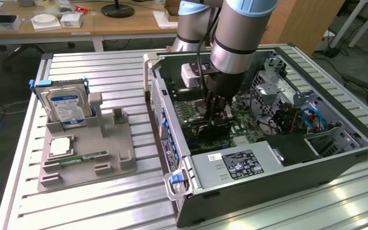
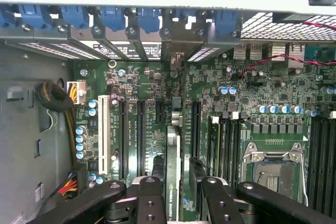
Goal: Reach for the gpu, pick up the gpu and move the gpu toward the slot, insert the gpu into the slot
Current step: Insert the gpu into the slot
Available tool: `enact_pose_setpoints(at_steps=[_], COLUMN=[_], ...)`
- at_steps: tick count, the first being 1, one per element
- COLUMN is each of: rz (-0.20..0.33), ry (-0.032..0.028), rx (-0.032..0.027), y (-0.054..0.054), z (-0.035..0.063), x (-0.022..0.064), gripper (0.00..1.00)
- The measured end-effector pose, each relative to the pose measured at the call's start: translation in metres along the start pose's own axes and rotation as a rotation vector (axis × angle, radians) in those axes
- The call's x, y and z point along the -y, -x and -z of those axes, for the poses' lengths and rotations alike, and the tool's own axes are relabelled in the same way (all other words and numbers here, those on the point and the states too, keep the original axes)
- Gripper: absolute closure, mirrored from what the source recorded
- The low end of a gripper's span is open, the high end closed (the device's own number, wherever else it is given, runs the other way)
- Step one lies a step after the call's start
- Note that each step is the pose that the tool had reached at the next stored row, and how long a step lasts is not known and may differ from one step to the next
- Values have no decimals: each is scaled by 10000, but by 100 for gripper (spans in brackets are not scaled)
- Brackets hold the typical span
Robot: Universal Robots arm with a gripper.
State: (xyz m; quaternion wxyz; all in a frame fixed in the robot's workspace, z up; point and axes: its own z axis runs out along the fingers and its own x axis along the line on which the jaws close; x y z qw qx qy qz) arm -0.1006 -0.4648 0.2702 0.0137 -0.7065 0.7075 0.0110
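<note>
The gpu (image 2: 172, 156) is a thin dark card seen edge-on in the wrist view, standing upright over the green motherboard (image 2: 252, 93) between long black expansion slots (image 2: 140, 137). Its metal bracket end (image 2: 176, 51) stops short of the case's rear wall. My gripper (image 2: 181, 195) is part open around the card's upper edge, one black finger on each side. In the exterior view the gripper (image 1: 217, 112) reaches down inside the open computer case (image 1: 337, 158), with the dark gpu (image 1: 217, 125) low against the board. The slot beneath the card is hidden, so I cannot tell whether the card is seated.
Left of the case in the exterior view, a grey fixture tray (image 1: 117, 165) carries a hard drive with a blue label (image 1: 65, 103), a green memory stick (image 1: 85, 157) and a processor chip (image 1: 61, 146). The power supply (image 1: 235, 165), drive-bay cables (image 1: 302, 120) and CPU socket (image 2: 270, 169) crowd the case.
</note>
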Motion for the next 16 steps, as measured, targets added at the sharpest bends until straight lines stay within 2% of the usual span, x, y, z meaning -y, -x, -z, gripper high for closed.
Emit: enact_pose_setpoints(at_steps=[2,3,4,5,6,8,16], rz=[0,0,0,0,0,0,0], ry=[0,1,1,1,1,1,1], rx=[0,-2,-2,-2,-2,-2,-2], y=[0,0,0,0,0,0,0], z=[0,1,1,1,1,1,1], x=[0,0,0,0,0,0,0], gripper=[68,75,75,81,81,90,90])
